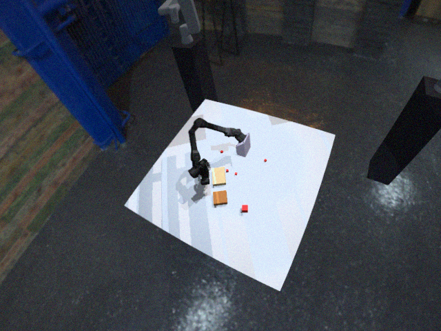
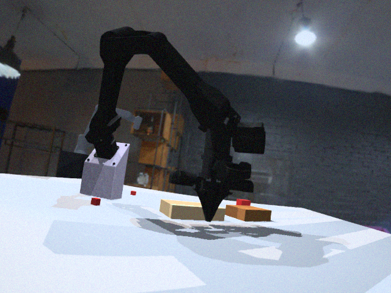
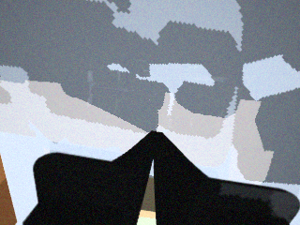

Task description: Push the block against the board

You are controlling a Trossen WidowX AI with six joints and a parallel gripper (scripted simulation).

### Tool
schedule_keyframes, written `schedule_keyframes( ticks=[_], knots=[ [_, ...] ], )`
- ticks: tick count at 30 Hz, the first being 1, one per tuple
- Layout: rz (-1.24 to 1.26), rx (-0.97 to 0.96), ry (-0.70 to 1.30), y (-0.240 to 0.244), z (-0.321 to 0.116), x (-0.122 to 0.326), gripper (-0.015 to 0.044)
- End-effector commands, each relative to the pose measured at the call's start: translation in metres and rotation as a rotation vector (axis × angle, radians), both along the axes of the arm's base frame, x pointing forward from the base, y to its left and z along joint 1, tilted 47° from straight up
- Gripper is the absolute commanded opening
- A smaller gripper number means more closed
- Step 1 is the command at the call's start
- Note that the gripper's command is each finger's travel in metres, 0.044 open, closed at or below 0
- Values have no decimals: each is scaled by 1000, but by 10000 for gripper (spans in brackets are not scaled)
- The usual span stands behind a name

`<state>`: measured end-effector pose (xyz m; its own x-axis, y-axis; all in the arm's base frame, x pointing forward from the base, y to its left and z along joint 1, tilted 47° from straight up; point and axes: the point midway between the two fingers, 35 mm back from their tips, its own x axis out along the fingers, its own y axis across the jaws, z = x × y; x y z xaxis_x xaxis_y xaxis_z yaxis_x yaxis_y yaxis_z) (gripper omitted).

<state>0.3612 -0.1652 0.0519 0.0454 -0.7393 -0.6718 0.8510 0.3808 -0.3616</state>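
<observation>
The orange-brown square block (image 1: 220, 197) (image 2: 257, 215) (image 3: 7, 199) lies flat on the white table. The pale tan, longer board (image 1: 218, 176) (image 2: 186, 212) (image 3: 147, 215) lies flat beside it. In the top view a narrow strip of table separates the board's end from the block; their sides are roughly in line. My gripper (image 2: 209, 220) (image 3: 156, 137) is shut and empty, pointing down low beside the board's long side, toward the end nearer the block. The tips stand just off that side; contact with the table cannot be told. In the top view the fingertips are hidden by the hand.
A red cube (image 1: 244, 208) (image 2: 243, 202) stands on the table beyond the block. Several smaller red pieces lie about, one (image 1: 227, 170) close to the board and another (image 1: 221, 152) (image 2: 95, 201) nearer the arm's pale mount (image 1: 243, 146) (image 2: 102, 181).
</observation>
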Motion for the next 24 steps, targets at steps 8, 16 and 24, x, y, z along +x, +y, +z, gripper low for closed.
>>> schedule_keyframes(
  ticks=[8, 16, 24],
  knots=[
    [0, 0, -1, -4, 9, 6, 0],
    [5, 5, 6, 34, 44, 4, 0],
    [13, 21, 16, 63, 7, -9, 0]
  ],
)
